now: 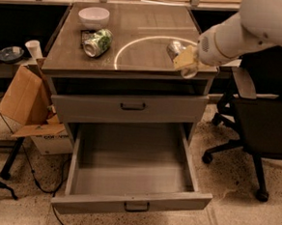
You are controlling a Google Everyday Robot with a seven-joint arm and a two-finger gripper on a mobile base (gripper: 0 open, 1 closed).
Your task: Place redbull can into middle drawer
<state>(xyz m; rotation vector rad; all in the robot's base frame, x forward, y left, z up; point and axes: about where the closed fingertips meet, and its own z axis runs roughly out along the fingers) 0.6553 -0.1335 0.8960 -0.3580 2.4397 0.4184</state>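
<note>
Pinches the can (pixel 175 49) in the tool (pixel 185 60) over the bench's (pixel 144 61) right front edge, slim shiny metal tilted with its long axis running upper left to lower right. Calls for a move outward, down and leftward to reach the drawer (pixel 126 179), pulled open below: deep, plain grey inside, low front panel.

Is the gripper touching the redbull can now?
Touching. The camera view shows the gripper, at the right edge of the cabinet top, with its yellowish finger lying directly across the tilted redbull can, no gap visible.
</note>
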